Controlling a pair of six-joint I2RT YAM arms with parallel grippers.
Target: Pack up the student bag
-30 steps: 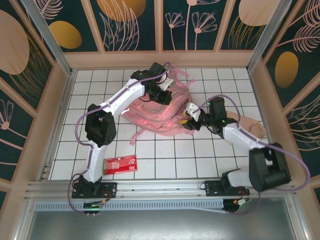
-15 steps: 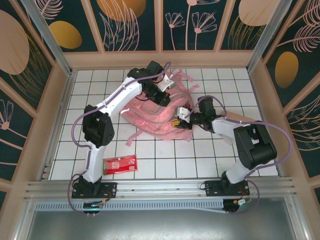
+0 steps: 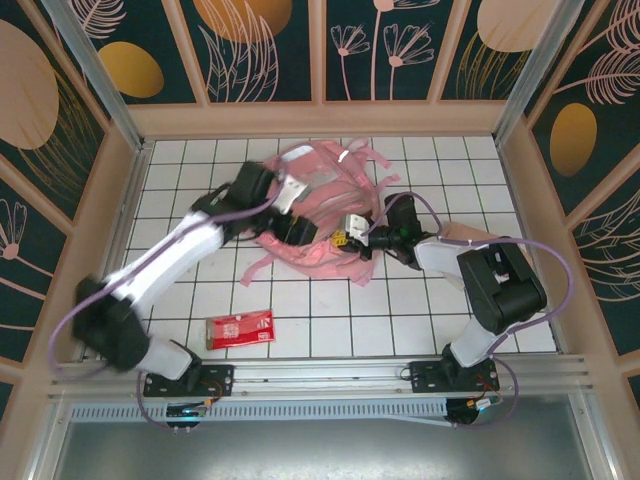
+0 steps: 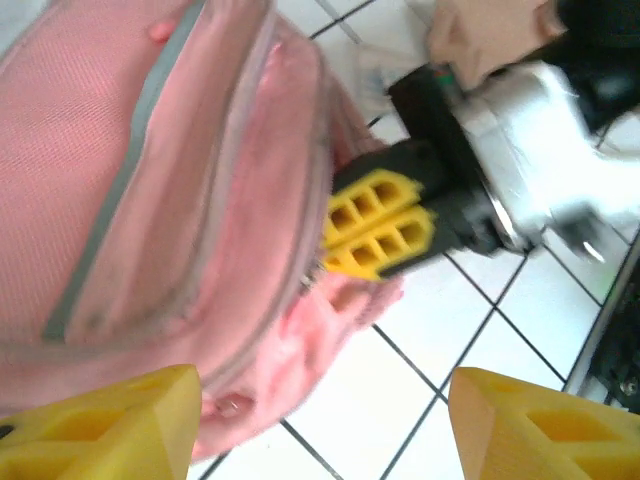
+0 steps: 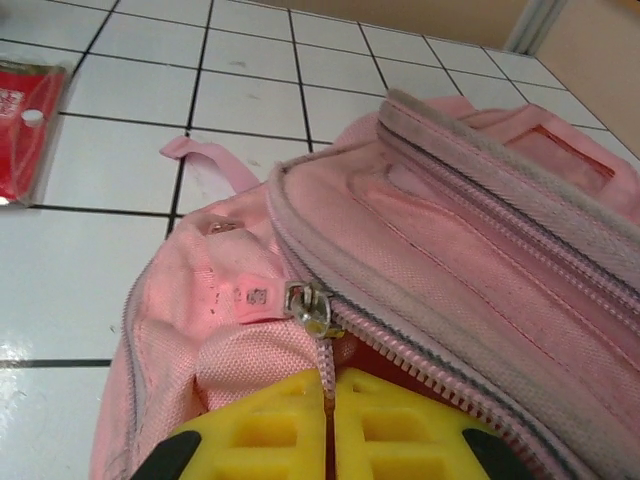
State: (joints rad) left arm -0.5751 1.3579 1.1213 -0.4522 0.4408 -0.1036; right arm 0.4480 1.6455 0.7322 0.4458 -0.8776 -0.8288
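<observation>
Student bag [image 3: 310, 252], pink, lying at centre of the overhead view, stretching leftward from the right gripper [image 5: 327, 425], which is clenched on the zip pull [image 5: 308, 305] at the bag's right edge; left gripper [image 4: 320, 430] spread wide, empty, beside it.

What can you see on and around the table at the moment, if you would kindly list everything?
student bag: one, pink with grey strips, lying at the table's far middle
zip pull: one, metal, at the bag's corner by the right gripper
packet: one, red, flat on the tiles near the left arm's base
pouch: one, beige-pink, beside the right arm, partly hidden
table: one, white tiles with dark lines, walled in
left gripper: one, yellow fingers, open over the bag
right gripper: one, yellow fingers, shut on the zip pull
</observation>
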